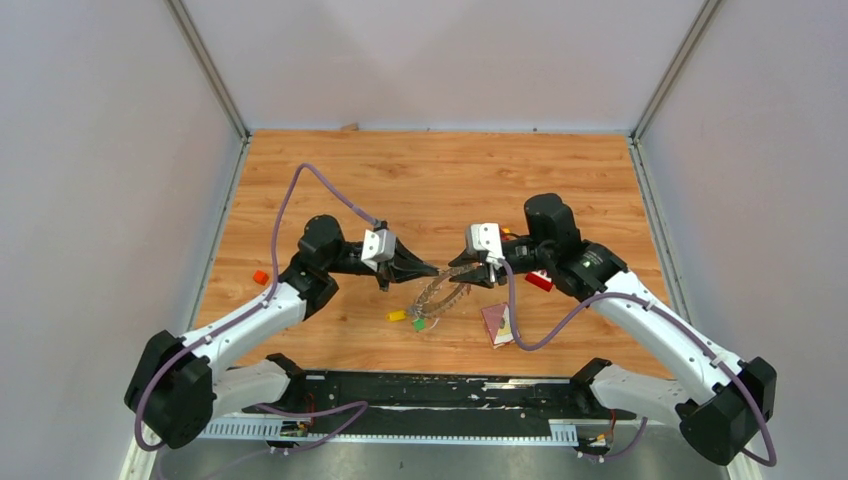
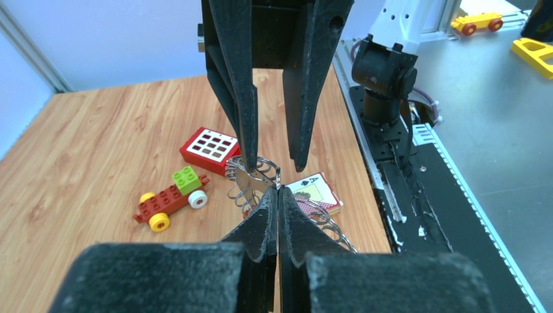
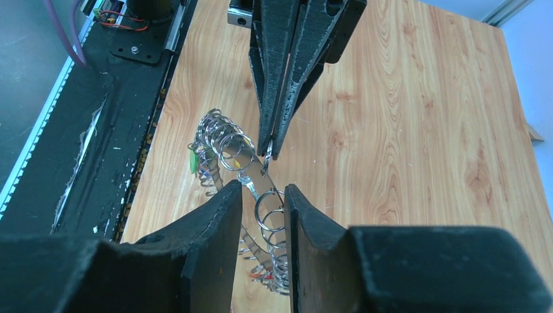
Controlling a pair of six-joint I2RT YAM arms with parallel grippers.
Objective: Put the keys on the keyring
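Observation:
The keyring (image 1: 441, 291), a wire ring strung with grey metal keys and small rings, hangs between both grippers over the table's middle. My left gripper (image 1: 430, 270) is shut, pinching a thin wire of the keyring (image 2: 257, 176) at its fingertips (image 2: 278, 190). My right gripper (image 1: 472, 272) is open, its jaws standing either side of one ring (image 3: 269, 212) of the keyring with a small gap. A yellow tag (image 1: 398, 315) and a green tag (image 1: 420, 323) lie at the keyring's lower end. The green tag (image 3: 193, 160) and a red tag (image 3: 261, 275) show in the right wrist view.
A red block with white buttons (image 2: 209, 147) sits under the right arm (image 1: 540, 281). A red-yellow-green toy car (image 2: 171, 199) and a playing card (image 2: 314, 193) lie nearby; the card (image 1: 498, 323) is near the front edge. A small orange piece (image 1: 260, 277) lies at the left.

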